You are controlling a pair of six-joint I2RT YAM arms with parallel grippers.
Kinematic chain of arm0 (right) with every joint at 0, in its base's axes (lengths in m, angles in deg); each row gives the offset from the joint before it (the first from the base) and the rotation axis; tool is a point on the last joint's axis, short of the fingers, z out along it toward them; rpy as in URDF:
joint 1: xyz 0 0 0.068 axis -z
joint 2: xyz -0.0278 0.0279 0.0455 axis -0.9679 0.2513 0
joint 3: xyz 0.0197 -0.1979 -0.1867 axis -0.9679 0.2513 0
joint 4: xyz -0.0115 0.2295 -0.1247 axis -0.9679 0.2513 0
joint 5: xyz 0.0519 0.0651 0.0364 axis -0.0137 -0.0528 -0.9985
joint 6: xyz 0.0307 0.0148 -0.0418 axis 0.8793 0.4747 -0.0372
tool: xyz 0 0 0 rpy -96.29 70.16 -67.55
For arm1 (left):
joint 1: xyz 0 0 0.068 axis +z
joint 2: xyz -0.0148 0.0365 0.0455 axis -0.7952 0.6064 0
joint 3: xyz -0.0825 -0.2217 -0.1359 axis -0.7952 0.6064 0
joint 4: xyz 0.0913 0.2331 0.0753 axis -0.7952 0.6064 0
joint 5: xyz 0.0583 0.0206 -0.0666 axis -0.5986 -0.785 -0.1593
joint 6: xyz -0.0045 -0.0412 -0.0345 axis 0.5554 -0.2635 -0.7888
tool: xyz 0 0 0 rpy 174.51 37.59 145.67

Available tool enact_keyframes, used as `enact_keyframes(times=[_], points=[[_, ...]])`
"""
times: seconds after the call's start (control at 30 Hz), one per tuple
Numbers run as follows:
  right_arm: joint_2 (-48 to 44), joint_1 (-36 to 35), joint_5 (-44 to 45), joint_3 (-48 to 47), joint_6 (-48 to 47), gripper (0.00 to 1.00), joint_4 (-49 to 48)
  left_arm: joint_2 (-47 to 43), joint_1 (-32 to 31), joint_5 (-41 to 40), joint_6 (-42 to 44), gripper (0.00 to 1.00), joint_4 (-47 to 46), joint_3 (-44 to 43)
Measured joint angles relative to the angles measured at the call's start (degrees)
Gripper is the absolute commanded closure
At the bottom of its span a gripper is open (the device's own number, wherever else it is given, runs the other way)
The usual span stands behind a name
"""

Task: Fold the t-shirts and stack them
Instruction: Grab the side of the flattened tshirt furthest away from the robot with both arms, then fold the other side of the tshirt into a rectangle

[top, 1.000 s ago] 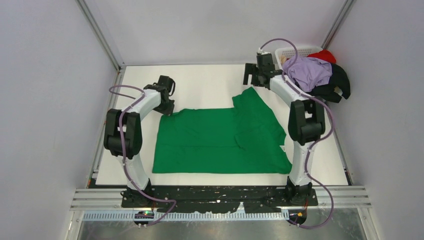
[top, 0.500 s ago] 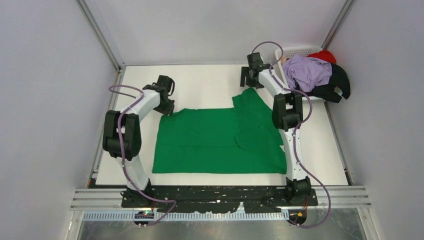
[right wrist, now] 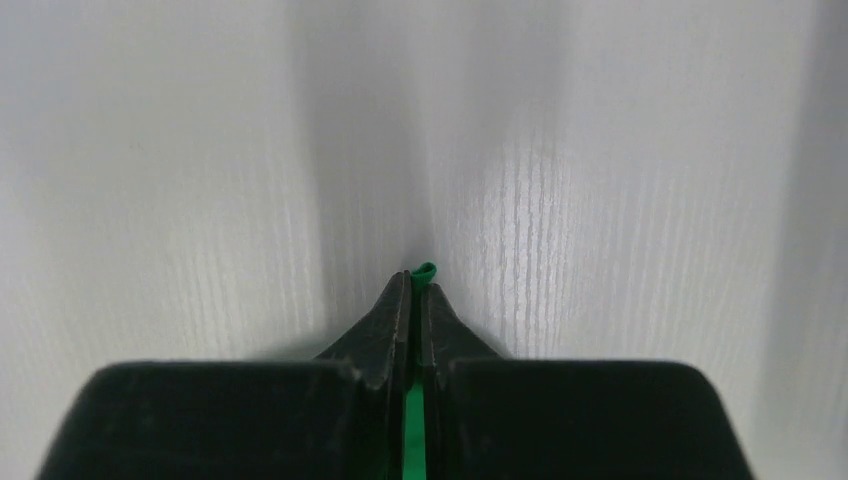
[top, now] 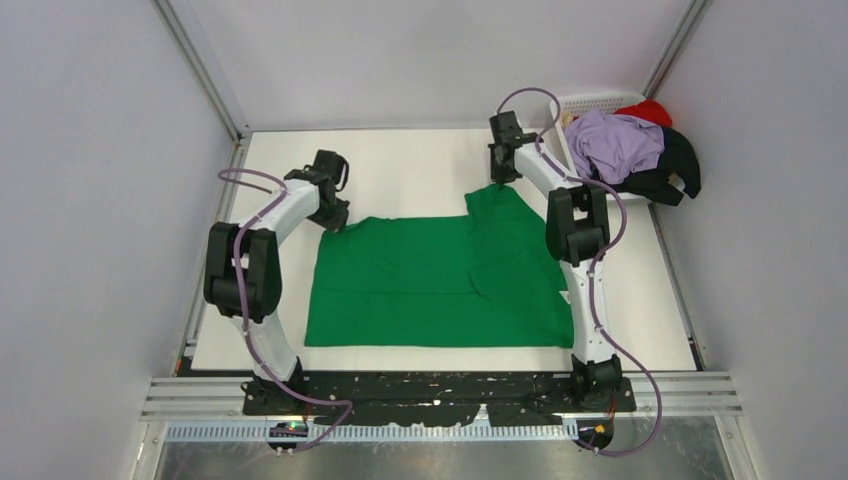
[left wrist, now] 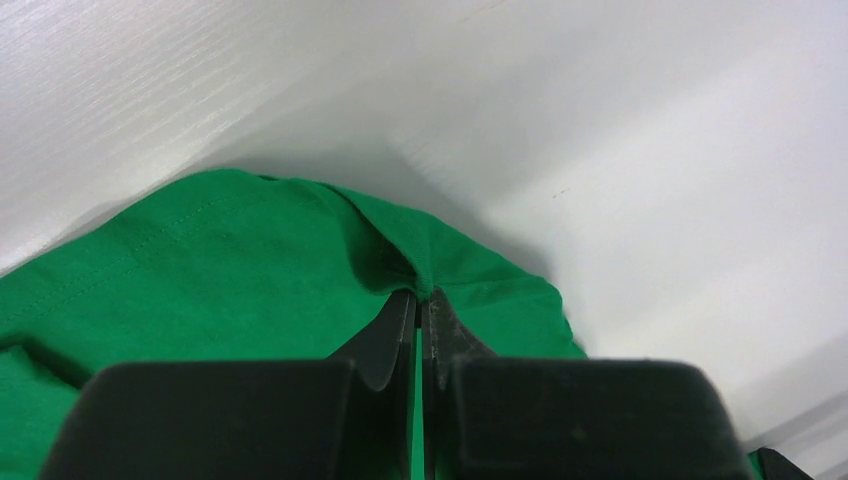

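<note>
My right gripper (right wrist: 415, 285) has swung in and closed, a green t-shirt (top: 440, 280) corner pinched between its fingers. The left gripper (left wrist: 420, 300) stays clamped likewise. The shirt lies flat behind both fingertips; I judge the fold ready.

Matt green cloth t-shirt (top: 430, 280) lies on faintly grained white table (top: 420, 170).

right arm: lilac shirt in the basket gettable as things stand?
Probably not yet. The right end effector is shut on a corner of the green t-shirt, so it has no free grip. The lilac t-shirt lies uncovered atop the basket, close beside that arm; once it lets go, reach looks likely.
</note>
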Motion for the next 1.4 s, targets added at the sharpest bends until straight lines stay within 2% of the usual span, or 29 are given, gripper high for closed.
enact_keyframes(times=[0.1,0.27,0.67,0.93,1.13,1.4], points=[[-1.55,-0.09,0.28,2.47,-1.2,0.95,-0.96,-0.68,0.0,0.07,0.48,1.0,0.0,0.0],[-8.81,-0.31,0.35,12.55,-4.28,0.95,-4.92,-3.06,0.0,0.26,1.99,1.0,0.0,0.87],[-37.18,-3.82,-1.09,39.58,-8.24,0.95,-12.87,-12.61,-0.17,2.36,8.31,1.0,-1.68,8.74],[-48.83,-8.44,3.63,48.96,-9.42,0.95,-8.57,-18.97,-0.81,4.35,10.71,1.0,-2.34,15.67],[-56.43,-11.37,6.93,51.1,-9.22,0.95,-3.82,-25.42,-0.98,4.42,11.82,1.0,-2.1,19.87],[-65.81,-14.62,9.42,56.13,-8.48,0.95,5.4,-28.44,-0.98,5.4,13.6,1.0,-1.07,22.27]])
